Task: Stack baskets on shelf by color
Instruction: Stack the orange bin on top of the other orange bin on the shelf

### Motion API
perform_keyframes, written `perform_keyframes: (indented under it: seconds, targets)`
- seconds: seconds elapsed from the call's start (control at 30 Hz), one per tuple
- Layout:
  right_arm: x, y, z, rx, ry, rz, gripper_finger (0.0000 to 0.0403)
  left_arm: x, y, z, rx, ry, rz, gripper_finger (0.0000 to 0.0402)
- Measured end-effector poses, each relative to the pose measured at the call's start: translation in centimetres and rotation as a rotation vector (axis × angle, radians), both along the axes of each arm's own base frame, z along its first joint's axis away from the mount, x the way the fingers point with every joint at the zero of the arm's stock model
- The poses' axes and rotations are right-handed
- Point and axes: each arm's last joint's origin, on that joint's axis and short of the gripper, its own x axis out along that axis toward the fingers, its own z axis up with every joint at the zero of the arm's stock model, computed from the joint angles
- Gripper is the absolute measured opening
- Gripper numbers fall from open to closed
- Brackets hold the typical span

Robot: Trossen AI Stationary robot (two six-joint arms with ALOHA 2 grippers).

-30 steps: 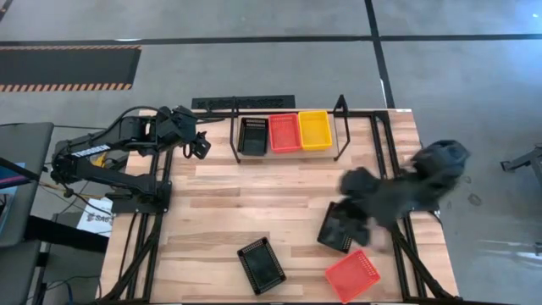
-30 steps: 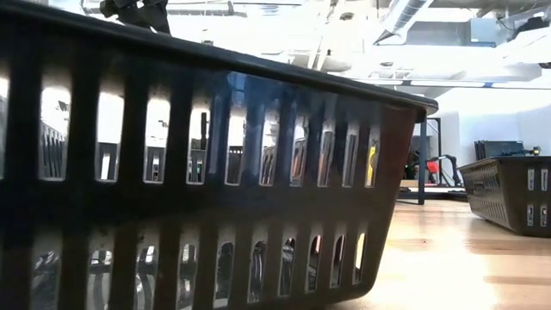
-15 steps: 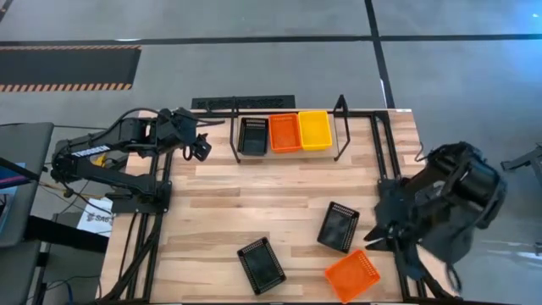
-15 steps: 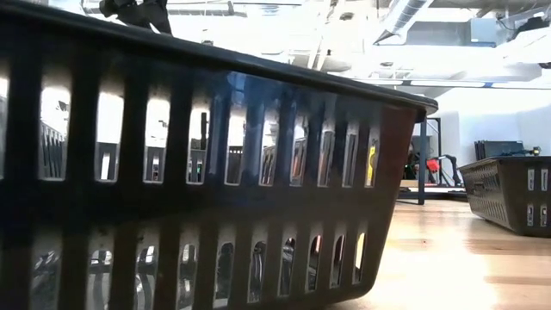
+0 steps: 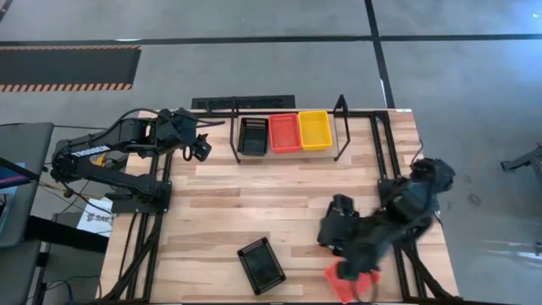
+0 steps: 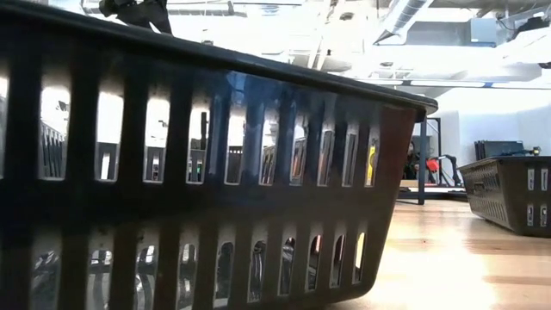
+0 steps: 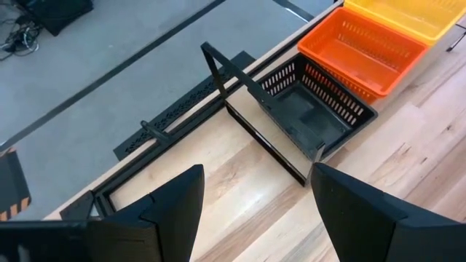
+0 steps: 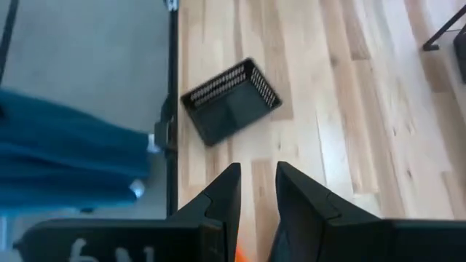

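Observation:
On the shelf [image 5: 340, 108] at the table's far edge, a black basket [image 5: 252, 135], a red-orange basket [image 5: 284, 132] and a yellow basket [image 5: 314, 130] stand side by side. My left gripper [image 5: 199, 146] hangs open in the air left of the shelf, which its wrist view shows with the black basket [image 7: 313, 109] nearest. Loose on the table lie a black basket [image 5: 261, 264], a second black one [image 5: 332, 227] and a red-orange one [image 5: 343, 286]. My right gripper [image 5: 349, 258] hovers over these last two, its fingers [image 8: 218, 200] a narrow gap apart with nothing between.
A black tube frame [image 5: 385, 152] edges the table on both sides. Bare wood lies in the table's middle [image 5: 271, 191]. In the low view one black basket [image 6: 215, 172] fills most of the picture and another [image 6: 508, 194] stands at the right.
My right arm has swung out toward the table's right edge and back in toward the near edge. It has sunk and rolled, and now stands over the red-orange basket. The baskets have stayed where they were.

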Motion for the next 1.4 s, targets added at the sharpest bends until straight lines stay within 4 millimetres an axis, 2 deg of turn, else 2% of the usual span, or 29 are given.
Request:
perform_keyframes:
  seconds: [0.17, 0.3, 0.43, 0.6, 0.77, 0.97, 1.07, 1.23, 1.4]
  targets:
    - [3.9, -2.2, -1.9, 0.024, 0.102, -0.027, 0.0107, -0.1, 0.0, -0.1, -0.005, 0.014, 0.000, 0.0242]
    - [5.6, -4.2, -4.0, 0.107, 0.302, -0.074, 0.0114, -0.1, 0.0, -0.1, -0.013, 0.014, -0.002, 0.0242]
    - [4.9, -4.6, -4.4, 0.174, 0.372, -0.101, 0.0125, -0.1, -0.1, -0.1, -0.019, 0.012, -0.007, 0.0242]
    - [2.1, -4.9, -4.5, 0.223, 0.410, -0.260, 0.0134, 0.0, -0.3, -0.1, -0.022, 0.008, -0.017, 0.0242]
    - [-3.0, -4.9, -4.6, 0.262, 0.419, -0.415, 0.0133, 0.0, -0.4, -0.1, -0.004, 0.010, -0.015, 0.0242]
    - [-9.0, -5.8, -5.8, 0.304, 0.400, -0.606, 0.0133, 0.0, -0.4, -0.1, 0.000, 0.013, -0.016, 0.0242]
    - [-11.4, -6.1, -6.8, 0.328, 0.410, -0.673, 0.0133, 0.0, -0.4, -0.1, 0.004, 0.015, -0.015, 0.0242]
    - [-14.0, -5.9, -8.9, 0.347, 0.447, -0.777, 0.0134, -0.1, -0.3, -0.1, 0.014, 0.014, -0.006, 0.0242]
    - [-14.6, -3.8, -10.8, 0.370, 0.463, -0.832, 0.0136, -0.1, -0.3, 0.0, 0.017, 0.010, 0.001, 0.0242]
